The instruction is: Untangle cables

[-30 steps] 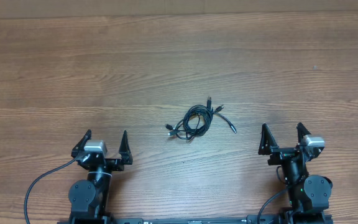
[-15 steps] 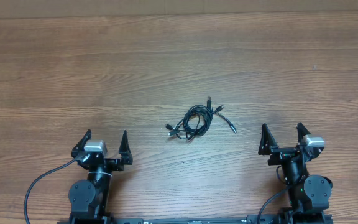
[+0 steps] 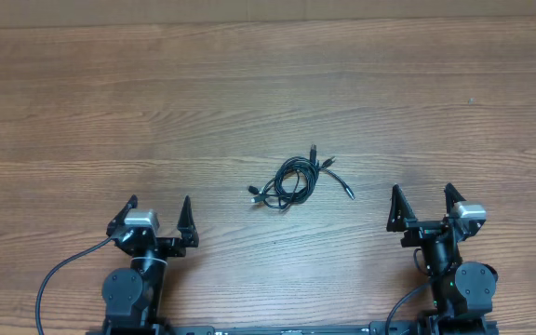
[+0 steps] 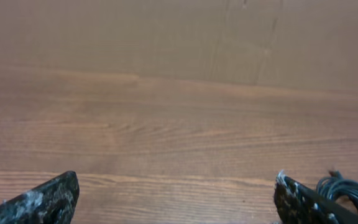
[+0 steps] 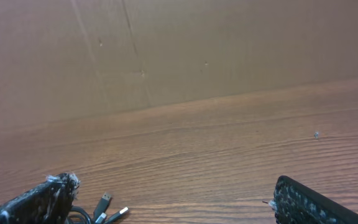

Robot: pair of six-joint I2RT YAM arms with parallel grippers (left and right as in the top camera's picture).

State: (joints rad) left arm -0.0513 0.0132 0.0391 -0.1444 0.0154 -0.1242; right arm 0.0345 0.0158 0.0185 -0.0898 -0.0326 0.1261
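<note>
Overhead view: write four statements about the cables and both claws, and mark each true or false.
1. The cables lie as one tangled bundle on the table. True.
2. The left claw is shut on the cables. False: it is open and empty.
3. The cables lie farther out on the table than both claws. True.
4. The right claw touches the cables. False: it is open and apart from them.

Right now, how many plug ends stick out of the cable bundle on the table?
4: the left plug, the top plug, the upper right plug, the lower right plug. Others may hide in the cable tangle.
</note>
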